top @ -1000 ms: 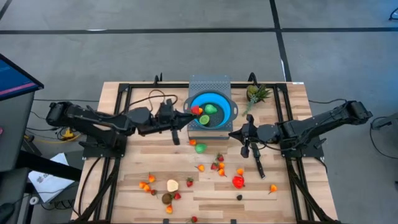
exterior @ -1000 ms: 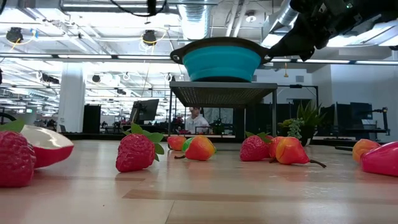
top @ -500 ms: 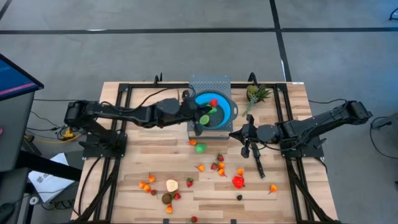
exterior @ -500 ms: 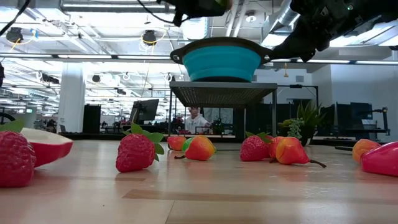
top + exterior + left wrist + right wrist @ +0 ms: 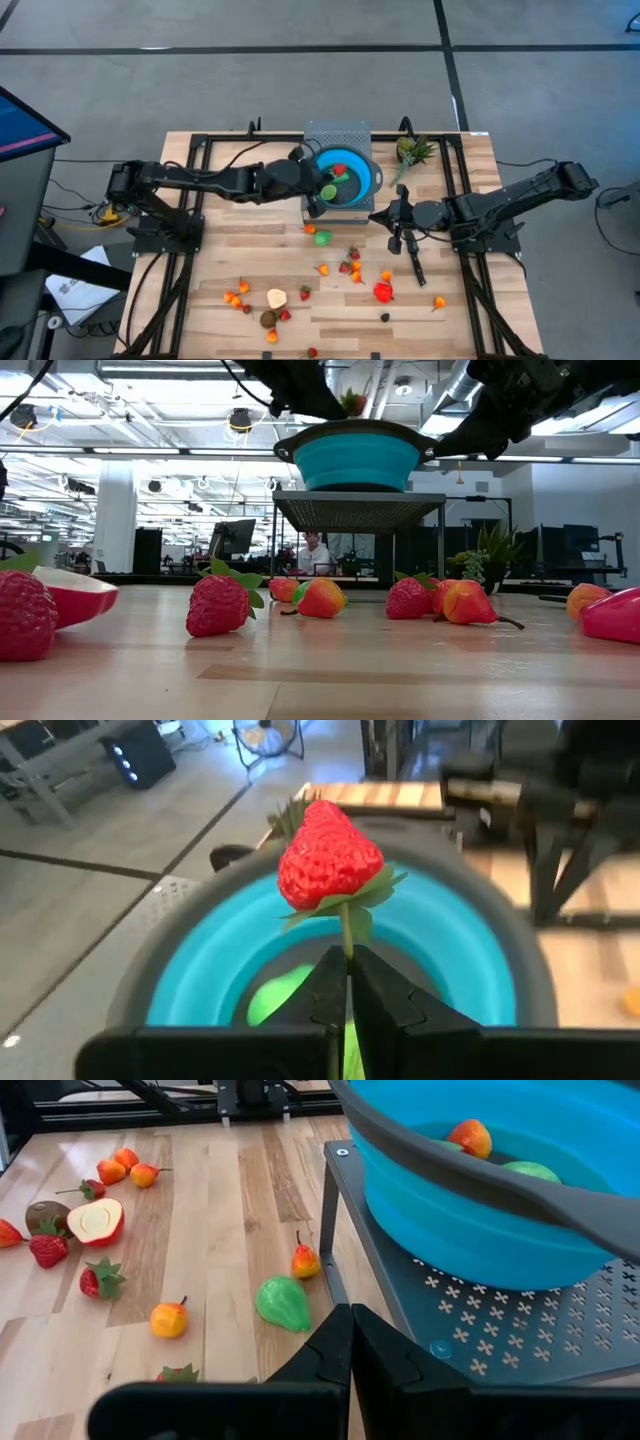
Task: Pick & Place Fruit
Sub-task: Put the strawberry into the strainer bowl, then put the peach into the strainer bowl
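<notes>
left tool [image 5: 349, 982] – clenched on strawberry [image 5: 330, 857] stem above blue bowl [image 5: 470, 935] | right tool [image 5: 350, 1342] – clenched, empty

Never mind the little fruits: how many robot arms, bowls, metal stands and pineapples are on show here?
Robot arms, left arm and right arm: 2
Blue bowl: 1
Metal stand: 1
Toy pineapple: 0
Total: 4

Bright, even overhead light from ceiling fixtures [image 5: 240, 420] glaring in my low view (soft shadows only), near strawberry [image 5: 25, 615] blurred, far table [image 5: 560, 870] past my left wrist out of focus.
</notes>
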You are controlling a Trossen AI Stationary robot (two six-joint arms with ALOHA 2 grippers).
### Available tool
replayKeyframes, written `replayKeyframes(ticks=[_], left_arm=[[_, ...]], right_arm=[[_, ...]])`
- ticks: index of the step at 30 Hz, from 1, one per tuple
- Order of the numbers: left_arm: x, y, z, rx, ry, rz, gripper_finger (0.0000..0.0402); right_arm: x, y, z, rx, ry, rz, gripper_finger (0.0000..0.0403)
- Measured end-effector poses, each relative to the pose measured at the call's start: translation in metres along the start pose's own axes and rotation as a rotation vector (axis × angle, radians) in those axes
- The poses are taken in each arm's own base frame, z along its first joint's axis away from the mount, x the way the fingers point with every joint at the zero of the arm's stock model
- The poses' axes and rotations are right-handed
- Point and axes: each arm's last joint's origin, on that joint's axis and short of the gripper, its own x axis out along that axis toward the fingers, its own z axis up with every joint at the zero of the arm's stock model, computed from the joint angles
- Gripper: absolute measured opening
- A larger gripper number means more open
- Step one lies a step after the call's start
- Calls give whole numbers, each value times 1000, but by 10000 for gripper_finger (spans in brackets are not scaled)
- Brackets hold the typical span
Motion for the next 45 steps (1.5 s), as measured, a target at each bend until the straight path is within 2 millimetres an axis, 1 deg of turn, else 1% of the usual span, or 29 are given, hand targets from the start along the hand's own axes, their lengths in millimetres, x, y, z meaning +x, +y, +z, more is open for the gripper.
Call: replayKeyframes(ticks=[5, 13, 21, 23, 26, 32, 35, 41, 45], left_arm=[[-3, -6, -5, 136, 45, 17, 3], [-3, -6, -4, 104, 45, 23, 17], [-3, -5, -4, 87, 40, 25, 62], [-3, -5, -4, 71, 38, 24, 67], [-3, -5, -3, 11, 27, 20, 55], [-3, -5, 4, -114, -32, -5, 5], [-4, -6, 7, -137, -63, -9, 5], [-5, -11, 9, -256, -87, -51, 3], [-8, -17, 11, -256, -97, -80, 3]], right_arm=[[0, 0, 0, -2, 3, -1, 0], [0, 0, 0, -1, 4, -1, 0], [0, 0, 0, -1, 4, 0, 0], [0, 0, 0, -1, 4, 0, 0], [0, 0, 0, -2, 4, 0, 0], [0, 0, 0, -2, 4, 2, 0], [-1, 3, -1, -7, 3, 12, 0], [-5, 11, -2, -17, 2, 51, 0], [-7, 16, -3, 19, 4, 74, 0]])
